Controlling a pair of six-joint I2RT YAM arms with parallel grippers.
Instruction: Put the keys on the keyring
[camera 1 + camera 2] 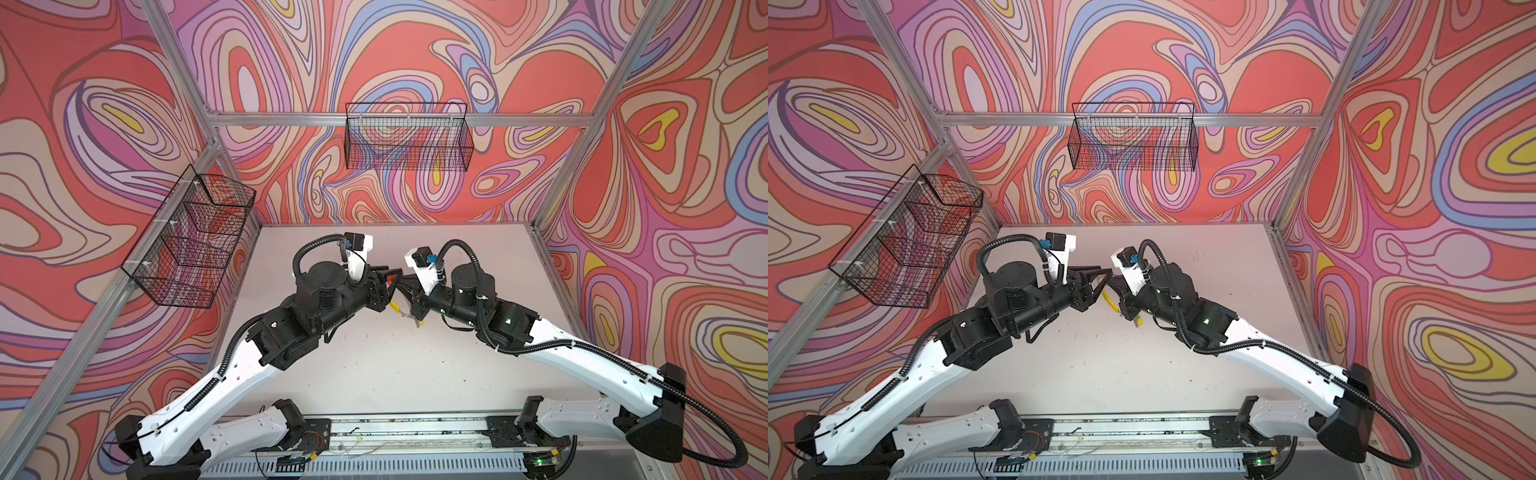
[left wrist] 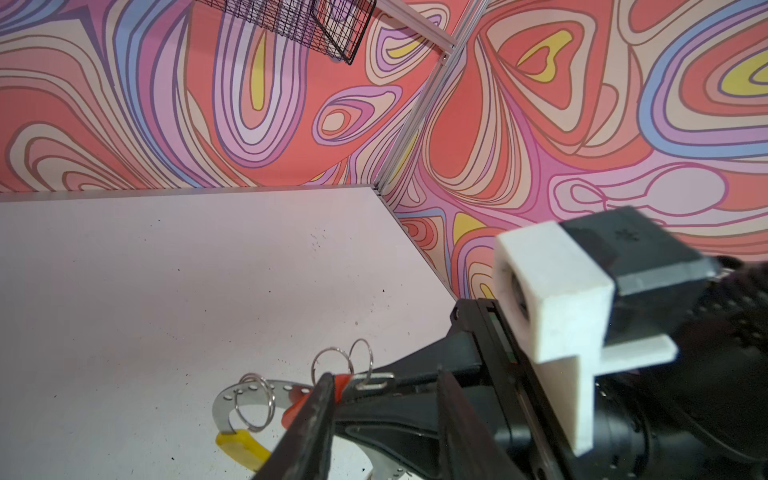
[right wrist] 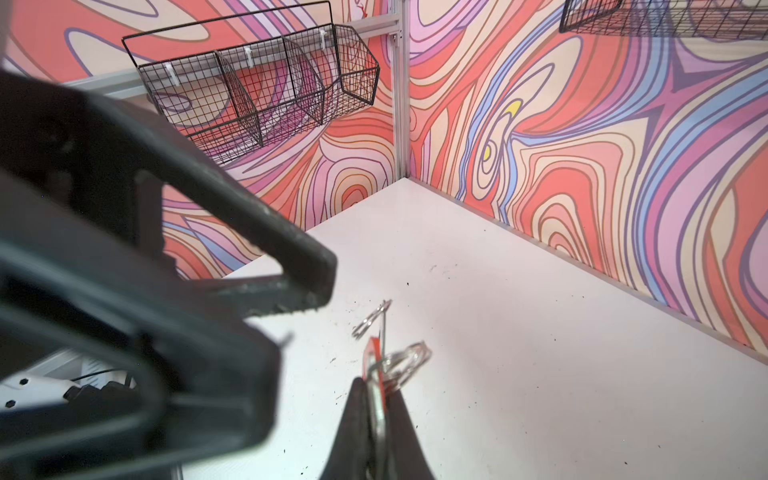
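— Where was the keyring against the jaws?

— Your right jaws were clenched on the keyring [image 2: 226,401] and gripped it by its thin rim. The red tag [image 2: 291,415] lay against the ring, close to that grip. Your left jaws stood released, the two fingers [image 2: 324,415] apart. The red tag was just beside one of them and nothing was pinched between them.

— And the surface, the room?

— You worked over a white tabletop [image 2: 166,291] with small dark specks on it. Patterned walls [image 2: 540,124] with red, pink and purple swirls closed it in. One black wire basket [image 1: 409,137] hung on the back wall and a second basket [image 1: 189,241] on the left wall.

— Which way did the keyring point?

— A ring gave me no clear long axis. Its flat face was turned to your left wrist camera and its thin edge to the right one. In both top views it ran through the gap between your two jaws, with the yellow arc [image 1: 395,306] at the end nearer the arm bases. Wire split rings [image 2: 332,363] stuck out from the rim. The ring hung clear of the tabletop.
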